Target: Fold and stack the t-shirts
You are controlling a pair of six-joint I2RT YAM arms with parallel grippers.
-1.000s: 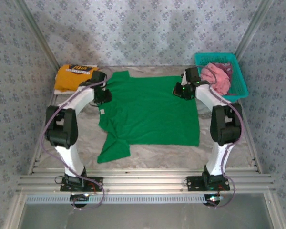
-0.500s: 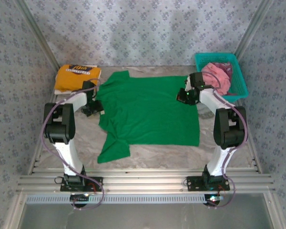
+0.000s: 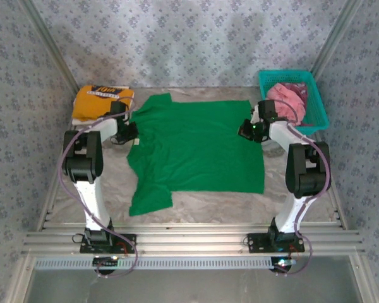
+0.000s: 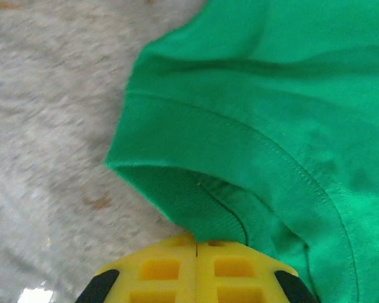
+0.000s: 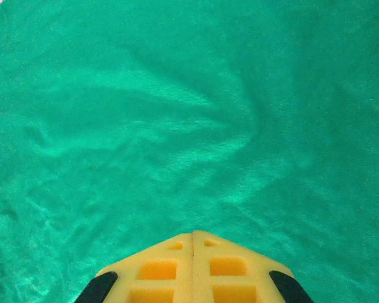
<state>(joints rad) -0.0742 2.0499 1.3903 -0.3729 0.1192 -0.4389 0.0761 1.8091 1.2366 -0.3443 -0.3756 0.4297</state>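
Inspection finding: bright green short-sleeved cloth t-shirt (image 3: 196, 148) is lying spread at the middle of the pale marbled worktop (image 3: 202, 205), one sleeve trailing toward the near left. Left hand (image 3: 127, 134) is gripping the shirt's left edge; its wrist view is showing yellow fingers (image 4: 161, 268) pressed together on a stitched hem. Right hand (image 3: 251, 129) is sitting at the shirt's far right edge, its jaws likewise closed and apparently nipping cloth, though the catch itself is hidden. Folded yellow-orange t-shirt with dark print (image 3: 101, 101) is resting at far left. Pink t-shirt (image 3: 287, 101) is lying bunched in the teal plastic basket (image 3: 319, 117) at far right.

Judgement: flattening is under way ahead of the first fold. Both hands should be drawing outward evenly and low, since an uneven pull risks skewing the hem.
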